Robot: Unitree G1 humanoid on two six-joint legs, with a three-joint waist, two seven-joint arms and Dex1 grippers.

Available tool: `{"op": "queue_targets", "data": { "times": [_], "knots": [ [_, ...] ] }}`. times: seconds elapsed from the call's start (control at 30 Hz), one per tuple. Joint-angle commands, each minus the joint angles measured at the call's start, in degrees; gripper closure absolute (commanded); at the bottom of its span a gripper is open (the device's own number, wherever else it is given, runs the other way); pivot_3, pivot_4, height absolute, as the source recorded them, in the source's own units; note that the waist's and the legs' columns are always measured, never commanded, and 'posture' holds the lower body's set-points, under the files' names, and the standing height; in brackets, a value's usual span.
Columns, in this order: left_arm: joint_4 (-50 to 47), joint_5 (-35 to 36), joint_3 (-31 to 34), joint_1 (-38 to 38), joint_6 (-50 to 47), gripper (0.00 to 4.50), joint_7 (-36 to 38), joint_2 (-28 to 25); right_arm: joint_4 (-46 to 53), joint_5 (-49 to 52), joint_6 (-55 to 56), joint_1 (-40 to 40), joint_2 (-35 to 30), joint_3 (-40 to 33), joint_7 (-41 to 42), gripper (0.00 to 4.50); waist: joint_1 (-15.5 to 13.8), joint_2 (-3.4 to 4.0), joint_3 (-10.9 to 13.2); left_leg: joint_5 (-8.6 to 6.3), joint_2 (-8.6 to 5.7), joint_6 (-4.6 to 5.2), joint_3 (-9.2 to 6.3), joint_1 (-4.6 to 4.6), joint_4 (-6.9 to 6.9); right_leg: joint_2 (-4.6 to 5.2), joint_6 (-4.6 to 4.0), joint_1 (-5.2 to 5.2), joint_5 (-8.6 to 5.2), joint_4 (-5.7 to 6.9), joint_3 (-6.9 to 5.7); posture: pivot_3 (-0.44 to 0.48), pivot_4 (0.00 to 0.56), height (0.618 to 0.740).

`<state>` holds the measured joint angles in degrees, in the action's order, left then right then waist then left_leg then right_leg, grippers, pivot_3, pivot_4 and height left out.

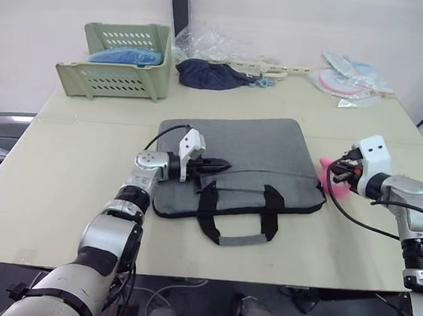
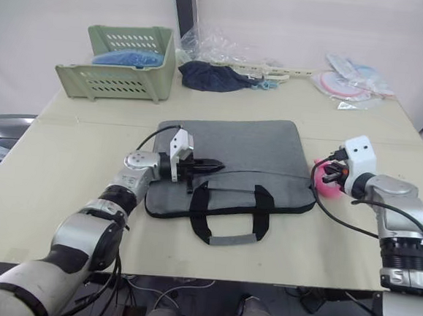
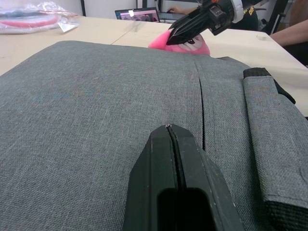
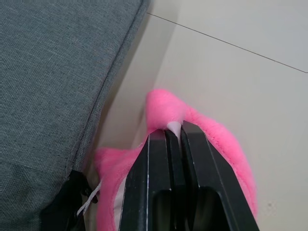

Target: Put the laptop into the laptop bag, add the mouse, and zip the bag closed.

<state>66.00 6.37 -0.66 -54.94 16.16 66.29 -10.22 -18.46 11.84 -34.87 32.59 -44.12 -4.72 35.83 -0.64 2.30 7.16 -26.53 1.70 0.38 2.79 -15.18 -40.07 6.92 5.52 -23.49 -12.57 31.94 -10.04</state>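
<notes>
Lower centre, the laptop bag (image 1: pixel 237 164) lies flat; the left gripper (image 1: pixel 222 166) rests on it, fingers pressed together, empty. Right of frame, the right gripper (image 1: pixel 335 170) is pinched on a pink plush toy (image 4: pixel 211 139), not the mouse. Risk: bagging the wrong item.

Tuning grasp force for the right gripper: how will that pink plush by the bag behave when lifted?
The pink plush looks soft: its pile bunches around the right gripper, so it will probably squash and sag rather than hold shape. Likely light for its size. The fuzzy surface should resist slipping, and it seems unlikely to roll away from the laptop bag.
</notes>
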Motion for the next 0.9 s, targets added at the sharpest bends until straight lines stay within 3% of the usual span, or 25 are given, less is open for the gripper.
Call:
{"op": "queue_targets", "data": {
  "times": [0.03, 0.47, 0.6, 0.77, 0.9],
  "knots": [
    [4.8, -5.1, -4.2, 5.5, -3.4, 4.50, 1.3, 0.9, 1.2, -0.1, 2.0, 3.5, 0.5, -3.0, -2.6, 4.42, 0.0, 0.03, 0.0, 0.00, 0.00, -0.01, 0.00, 0.00, 0.00, 0.00, 0.00, 0.00, 0.00, 0.00, 0.00, 0.000, 0.150, 0.740],
    [4.8, -5.2, -4.3, 5.5, -3.5, 4.50, 1.4, 1.1, 1.3, -0.5, 2.2, 3.4, 0.9, -3.7, -3.3, 4.42, 0.0, 0.08, 0.0, 0.00, 0.00, -0.01, -0.01, -0.01, 0.00, 0.00, 0.00, 0.00, 0.00, 0.00, 0.00, 0.000, 0.150, 0.740],
    [4.9, -5.1, -4.2, 5.3, -3.5, 4.50, 1.4, 1.1, 3.4, 0.2, 0.8, 1.6, 1.1, -4.3, -3.3, 3.09, 0.0, 0.08, 0.0, 0.00, 0.00, -0.01, -0.01, -0.01, 0.00, 0.00, 0.00, 0.00, 0.00, -0.01, -0.01, 0.000, 0.150, 0.740],
    [4.8, -5.0, -4.1, 5.0, -3.6, 4.50, 1.4, 1.2, 8.5, 1.1, -2.1, -1.2, 1.0, -6.4, -3.6, 0.73, -0.1, 0.09, 0.0, 0.00, 0.00, -0.01, -0.02, -0.02, 0.01, 0.00, 0.00, 0.00, 0.00, -0.01, -0.01, 0.000, 0.150, 0.740],
    [4.3, -4.3, -3.5, 4.8, -3.7, 4.50, 1.6, 1.0, 14.6, 2.3, -5.8, -3.9, 0.4, -9.3, -4.3, 0.73, -0.2, 0.10, 0.0, 0.00, 0.00, -0.01, -0.07, -0.04, 0.02, 0.01, 0.00, -0.01, 0.00, -0.04, -0.04, 0.000, 0.150, 0.740]
  ]
}}
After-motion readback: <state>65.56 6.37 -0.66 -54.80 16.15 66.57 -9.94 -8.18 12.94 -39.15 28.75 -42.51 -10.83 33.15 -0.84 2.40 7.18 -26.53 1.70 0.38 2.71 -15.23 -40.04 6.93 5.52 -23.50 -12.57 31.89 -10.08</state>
